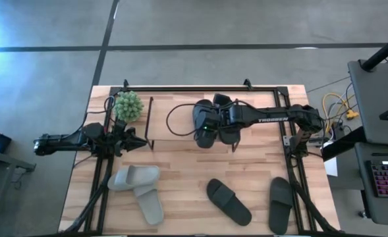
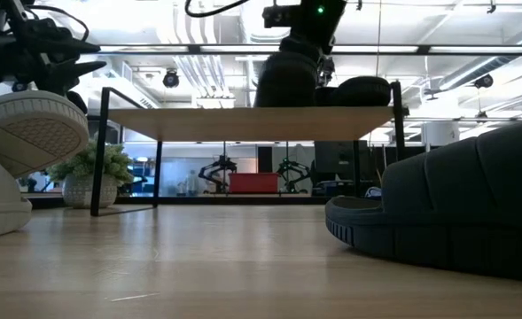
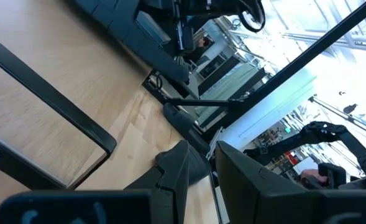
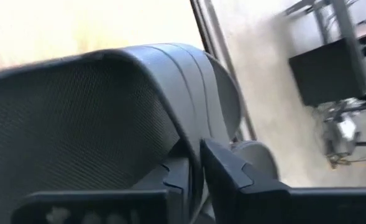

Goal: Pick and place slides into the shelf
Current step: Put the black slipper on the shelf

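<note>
Overhead, the right arm reaches horizontally from the right edge of the frame toward the upper centre, its wrist over the shelf (image 1: 180, 108). The right gripper (image 1: 210, 125) sits among two black slides (image 1: 203, 122) resting side by side on the shelf top; in the right wrist view its fingers (image 4: 223, 168) pinch the edge of a slide's wide strap (image 4: 108, 112) with only a narrow gap between them, gripping the slide.

The left arm lies low along the left of the frame, pointing right, level with the shelf's left end. The left gripper (image 1: 138, 141) holds nothing; its fingers (image 3: 173, 171) stand slightly apart above bare wood.

On the table (image 1: 180, 171), the two pale grey-green slides (image 1: 138, 184) lie overlapping at lower left. One black slide (image 1: 228, 201) lies at lower centre, angled, and another (image 1: 280, 204) at lower right beside the frame rail. A small green potted plant (image 1: 128, 105) stands at the upper left corner, near the shelf's left end.

From table height, the shelf shows as a thin-legged rack with a pale top, the right gripper and black slides above it.
</note>
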Controlling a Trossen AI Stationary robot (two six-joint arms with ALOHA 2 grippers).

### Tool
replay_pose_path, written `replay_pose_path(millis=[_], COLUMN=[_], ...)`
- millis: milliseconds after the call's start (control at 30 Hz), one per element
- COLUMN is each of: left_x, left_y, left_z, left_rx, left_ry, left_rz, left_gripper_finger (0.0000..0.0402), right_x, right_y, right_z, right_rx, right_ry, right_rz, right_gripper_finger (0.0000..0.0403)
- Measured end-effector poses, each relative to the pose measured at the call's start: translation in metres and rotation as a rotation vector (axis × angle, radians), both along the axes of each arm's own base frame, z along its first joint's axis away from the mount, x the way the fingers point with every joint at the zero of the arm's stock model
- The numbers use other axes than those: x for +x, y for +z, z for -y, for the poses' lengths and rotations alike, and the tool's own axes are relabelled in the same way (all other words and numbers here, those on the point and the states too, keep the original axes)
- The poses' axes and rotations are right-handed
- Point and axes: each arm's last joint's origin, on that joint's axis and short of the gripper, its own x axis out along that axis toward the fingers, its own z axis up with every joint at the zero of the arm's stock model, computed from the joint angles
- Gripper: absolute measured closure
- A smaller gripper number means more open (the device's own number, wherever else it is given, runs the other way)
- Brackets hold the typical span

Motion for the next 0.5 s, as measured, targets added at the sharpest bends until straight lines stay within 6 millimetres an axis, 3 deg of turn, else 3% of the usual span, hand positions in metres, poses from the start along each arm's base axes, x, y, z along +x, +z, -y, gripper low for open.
replay_pose_path(millis=[367,500], left_x=[0.0,0.0], left_y=[0.0,0.0], left_z=[0.0,0.0], left_rx=[0.0,0.0], left_ry=[-0.001,-0.002], left_rz=[0.0,0.0], left_gripper_finger=[0.0336,0.0336], right_x=[-0.007,-0.015], right_y=[0.0,0.008], right_z=[-0.003,-0.007], right_rx=[0.101,0.119], right_ry=[-0.061,-0.081], right_rz=[0.01,-0.012], right_gripper_finger=[0.0234,0.0208])
